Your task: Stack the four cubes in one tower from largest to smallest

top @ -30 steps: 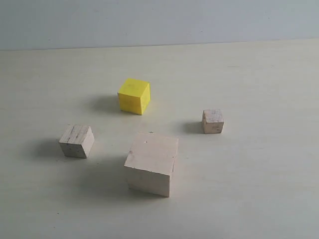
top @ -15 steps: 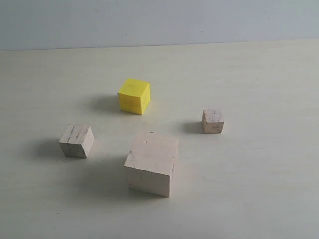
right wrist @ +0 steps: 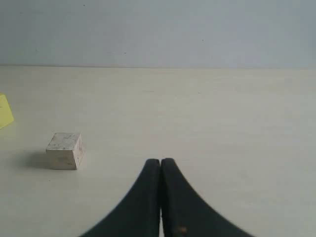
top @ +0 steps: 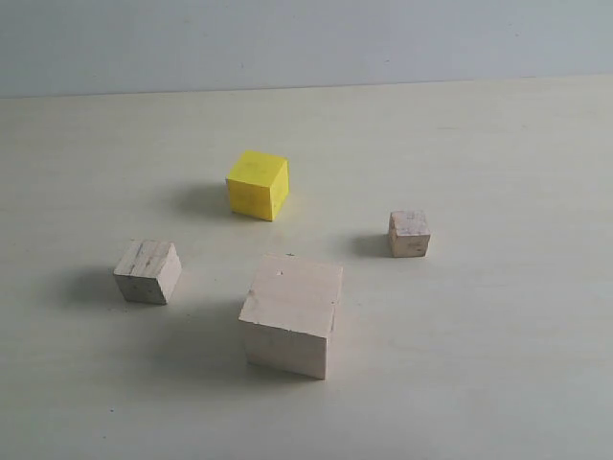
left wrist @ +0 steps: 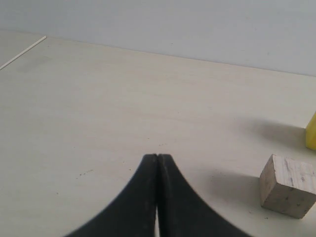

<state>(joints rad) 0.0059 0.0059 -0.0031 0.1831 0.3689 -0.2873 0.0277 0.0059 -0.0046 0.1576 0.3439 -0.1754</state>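
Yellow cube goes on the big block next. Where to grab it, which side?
Come from straight above and pinch two opposite side faces of the yellow cube, about mid-height. It sits flat on the table, turned with a vertical edge toward the exterior camera, so yaw the left tool to its faces, not corners. That tool is shut: open it first.

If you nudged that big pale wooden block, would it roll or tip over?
Probably neither: the big pale wooden block rests flat on a broad face, so it should slide. It looks like solid wood, so likely rigid. Its matt, unpolished faces seem unlikely to slip.
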